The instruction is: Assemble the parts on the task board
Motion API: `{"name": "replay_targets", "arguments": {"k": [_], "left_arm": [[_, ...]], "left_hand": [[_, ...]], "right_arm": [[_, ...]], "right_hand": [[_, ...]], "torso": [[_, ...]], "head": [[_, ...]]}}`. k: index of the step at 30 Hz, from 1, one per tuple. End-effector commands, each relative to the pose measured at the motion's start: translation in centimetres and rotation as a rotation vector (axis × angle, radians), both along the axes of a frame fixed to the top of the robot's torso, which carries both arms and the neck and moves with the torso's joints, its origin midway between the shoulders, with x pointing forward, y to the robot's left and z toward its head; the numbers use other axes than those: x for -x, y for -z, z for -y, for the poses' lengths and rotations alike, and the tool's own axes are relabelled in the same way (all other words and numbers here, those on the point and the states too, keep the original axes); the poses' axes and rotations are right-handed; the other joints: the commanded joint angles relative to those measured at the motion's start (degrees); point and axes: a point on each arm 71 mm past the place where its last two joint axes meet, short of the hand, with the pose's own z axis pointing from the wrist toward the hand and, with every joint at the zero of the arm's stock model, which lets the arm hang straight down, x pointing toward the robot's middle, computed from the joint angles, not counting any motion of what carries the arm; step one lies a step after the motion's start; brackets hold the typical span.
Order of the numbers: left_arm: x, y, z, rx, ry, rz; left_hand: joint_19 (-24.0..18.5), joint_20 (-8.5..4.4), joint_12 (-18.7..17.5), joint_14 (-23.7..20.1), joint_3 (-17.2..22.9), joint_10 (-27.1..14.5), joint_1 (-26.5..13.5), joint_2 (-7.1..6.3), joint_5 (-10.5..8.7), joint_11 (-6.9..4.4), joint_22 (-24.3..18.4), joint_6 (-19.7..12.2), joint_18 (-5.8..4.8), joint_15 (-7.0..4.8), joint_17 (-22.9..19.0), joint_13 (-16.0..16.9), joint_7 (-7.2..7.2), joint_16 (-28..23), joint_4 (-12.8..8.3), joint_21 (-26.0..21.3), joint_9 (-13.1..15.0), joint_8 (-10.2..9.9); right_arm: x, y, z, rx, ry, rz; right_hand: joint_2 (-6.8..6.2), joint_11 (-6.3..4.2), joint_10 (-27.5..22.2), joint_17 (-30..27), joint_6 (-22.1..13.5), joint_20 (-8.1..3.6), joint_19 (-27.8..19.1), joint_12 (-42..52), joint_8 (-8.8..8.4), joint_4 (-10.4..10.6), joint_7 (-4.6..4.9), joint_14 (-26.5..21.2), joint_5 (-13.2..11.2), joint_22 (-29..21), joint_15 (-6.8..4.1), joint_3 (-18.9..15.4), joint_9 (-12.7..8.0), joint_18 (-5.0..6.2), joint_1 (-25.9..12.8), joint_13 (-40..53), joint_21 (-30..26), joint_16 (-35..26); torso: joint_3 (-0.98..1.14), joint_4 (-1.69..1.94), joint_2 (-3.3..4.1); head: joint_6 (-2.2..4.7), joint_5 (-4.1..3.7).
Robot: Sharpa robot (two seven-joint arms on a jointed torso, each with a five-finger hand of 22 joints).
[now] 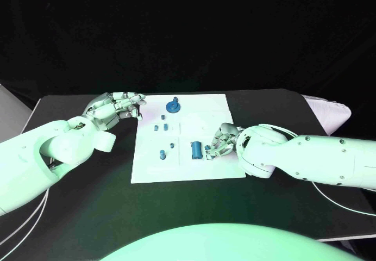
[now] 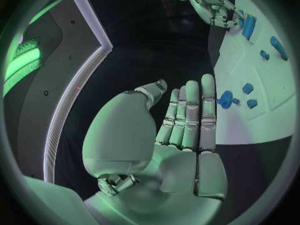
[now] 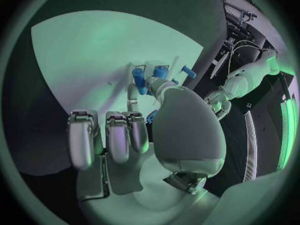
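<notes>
The white task board (image 1: 188, 163) lies mid-table. Several blue parts are on it: a gear-like piece (image 1: 173, 105) at its far end, small pegs (image 1: 161, 155) down its left side, and a larger cylinder (image 1: 196, 149). My right hand (image 1: 221, 141) is low over the board just right of the cylinder. Its thumb and fingers are closed round a small blue part (image 3: 152, 116), and its fingertips (image 3: 132, 92) reach the cylinder (image 3: 139, 79). My left hand (image 1: 117, 109) hovers off the board's far left corner, holding nothing, with its fingers straight (image 2: 187, 120) near the gear-like piece (image 2: 225, 99).
The black table (image 1: 78, 217) surrounds the board, with bare room in front and to the left. A pale object (image 1: 333, 114) sits at the table's right edge. The board's near half (image 1: 219, 168) carries the cylinder and some pegs.
</notes>
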Motion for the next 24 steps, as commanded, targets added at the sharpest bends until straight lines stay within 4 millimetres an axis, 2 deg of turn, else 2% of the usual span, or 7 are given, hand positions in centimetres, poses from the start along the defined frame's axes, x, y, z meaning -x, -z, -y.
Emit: {"name": "replay_targets", "arguments": {"k": [1,24], "left_arm": [[0.11,-0.08,0.25,0.008,0.021,0.005],[0.14,-0.09,0.21,0.006,0.023,0.004]], "left_hand": [[0.4,0.19,-0.2,0.0,0.2,-0.3,-0.2,0.44,0.05,-0.11,-0.1,-0.4,0.78,0.29,0.1,-0.1,-0.05,-0.2,0.3,-0.2,-0.1,0.4],[0.4,0.2,-0.2,0.0,0.0,-0.4,-0.2,0.39,0.05,-0.11,-0.1,-0.4,0.78,0.29,0.1,-0.1,-0.05,-0.2,0.4,-0.3,-0.1,0.4]], "right_arm": [[0.08,0.28,-0.02,0.034,-0.022,-0.028],[-0.41,0.79,-0.18,0.058,-0.026,-0.015]], "right_hand": [[0.09,-0.26,4.4,15.1,0.2,-0.28,4.9,-0.1,-0.29,-0.1,0.15,6.1,-0.4,13.7,-0.24,-0.4,-0.1,-0.72,-0.8,13.0,-0.1,0.2],[0.36,-0.22,4.4,15.1,0.2,-0.24,4.9,-0.1,-0.36,0.0,0.18,6.1,-0.7,13.7,-0.21,-0.4,-0.1,-0.7,-1.4,13.1,-0.2,0.2]], "torso": [[-0.01,0.06,0.0],[-0.01,-0.01,0.0]], "head": [[0.0,-0.01],[0.0,0.07]]}}
